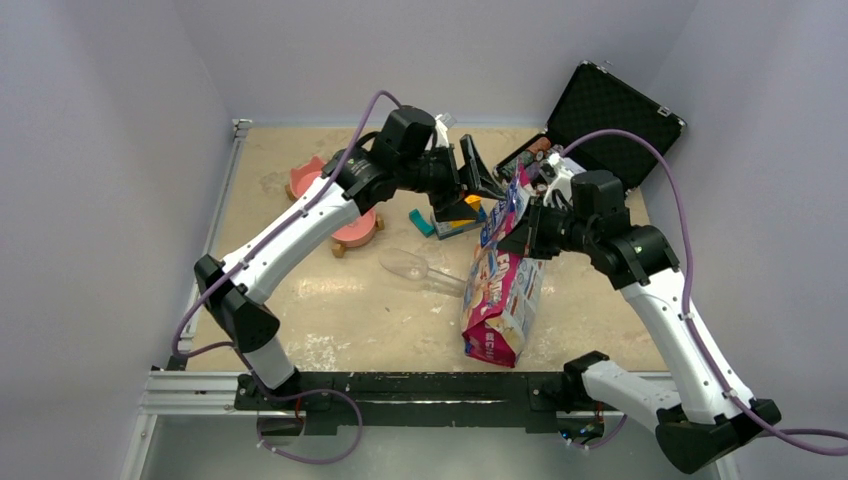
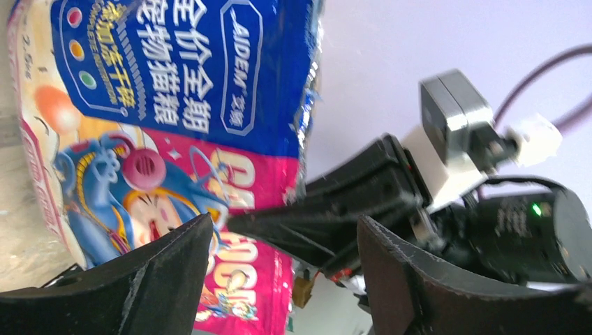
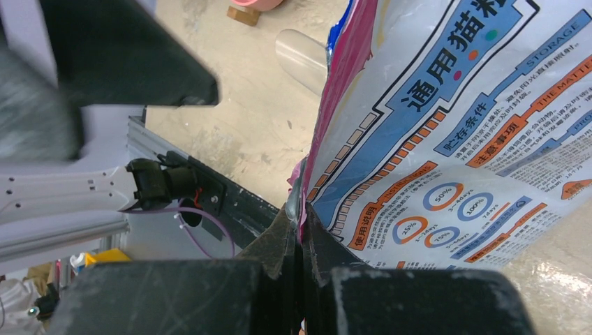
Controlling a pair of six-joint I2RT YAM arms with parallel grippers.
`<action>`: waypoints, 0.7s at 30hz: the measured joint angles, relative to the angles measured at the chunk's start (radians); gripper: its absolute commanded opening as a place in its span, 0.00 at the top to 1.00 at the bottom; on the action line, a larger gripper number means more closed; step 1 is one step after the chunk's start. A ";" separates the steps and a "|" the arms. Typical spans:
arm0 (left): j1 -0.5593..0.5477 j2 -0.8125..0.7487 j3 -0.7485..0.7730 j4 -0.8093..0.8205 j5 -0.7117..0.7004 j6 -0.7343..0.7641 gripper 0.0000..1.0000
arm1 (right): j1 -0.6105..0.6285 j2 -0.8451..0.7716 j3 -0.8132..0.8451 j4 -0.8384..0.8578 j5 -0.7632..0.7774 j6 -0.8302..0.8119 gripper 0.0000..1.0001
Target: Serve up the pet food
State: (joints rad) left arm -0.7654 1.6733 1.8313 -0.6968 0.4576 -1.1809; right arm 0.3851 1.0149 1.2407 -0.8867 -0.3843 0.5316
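The pink-and-blue pet food bag (image 1: 505,285) stands upright right of the table's middle. No kibble shows. My right gripper (image 1: 522,222) is shut on the bag's upper side edge; in the right wrist view the jaws (image 3: 301,223) pinch the seam of the bag (image 3: 454,139). My left gripper (image 1: 478,172) is open and empty, just left of the bag's top. In the left wrist view its fingers (image 2: 160,279) spread wide before the bag's printed front (image 2: 174,105), with the right gripper's black body between them. A pink bowl (image 1: 355,228) lies partly hidden under the left arm.
A clear plastic scoop (image 1: 415,268) lies left of the bag and shows in the right wrist view (image 3: 300,56). A second pink dish (image 1: 305,180) sits at the far left. A teal-and-orange object (image 1: 455,215) lies under the left gripper. An open black case (image 1: 600,115) with poker chips stands at the back right.
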 measured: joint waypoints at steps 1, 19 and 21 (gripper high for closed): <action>-0.005 0.020 0.021 -0.017 -0.011 0.007 0.22 | 0.005 -0.016 -0.013 0.008 -0.004 0.003 1.00; -0.068 0.243 0.219 -0.095 -0.050 0.093 0.72 | 0.039 -0.081 0.204 -0.182 0.096 -0.006 0.61; -0.068 0.243 0.219 -0.098 -0.050 0.097 0.75 | 0.039 -0.066 0.269 -0.208 0.127 -0.013 0.66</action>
State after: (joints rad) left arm -0.8337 1.9167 2.0499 -0.7952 0.4080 -1.0843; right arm 0.4244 0.9485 1.5093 -1.0943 -0.2569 0.5186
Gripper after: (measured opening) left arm 0.289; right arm 0.397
